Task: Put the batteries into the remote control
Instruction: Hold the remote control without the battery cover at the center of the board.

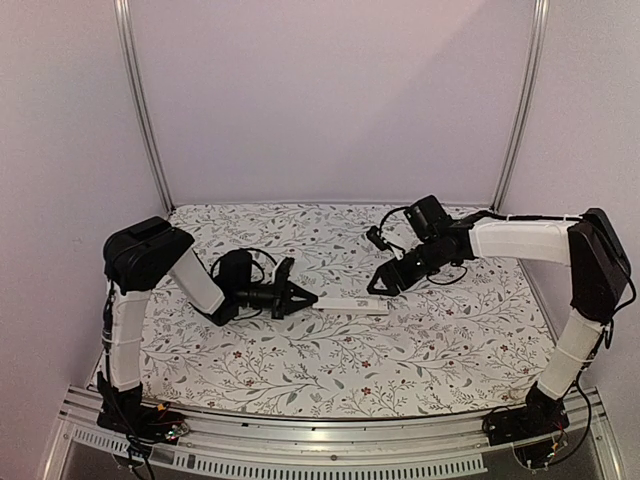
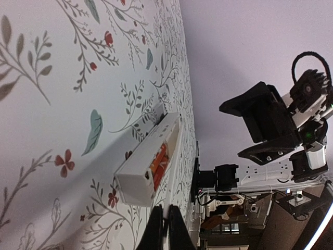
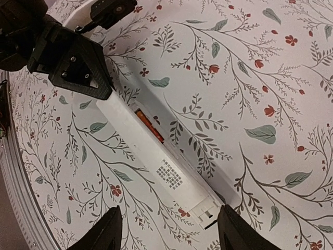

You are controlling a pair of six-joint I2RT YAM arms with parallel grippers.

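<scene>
The white remote control [image 1: 352, 303] lies at mid table. In the left wrist view the remote control [image 2: 136, 183] shows an open compartment with the orange-red batteries [image 2: 158, 164] inside. In the right wrist view the remote control [image 3: 151, 148] shows a grey printed patch, and the batteries [image 3: 148, 125] peek out along its side. A flat white strip [image 3: 208, 161] lies against that side. My left gripper [image 1: 305, 298] is shut on a thin white edge at the remote's left end. My right gripper [image 1: 385, 280] hovers open over the right end, its fingers [image 3: 99, 234] spread wider than the remote.
The floral cloth [image 1: 330, 365] covers the table. Black cables [image 1: 385, 235] lie behind the right gripper. Metal frame posts [image 1: 140, 100] stand at the back corners, and a rail [image 1: 330, 440] runs along the near edge. My left gripper [image 3: 73, 62] fills the right wrist view's upper left.
</scene>
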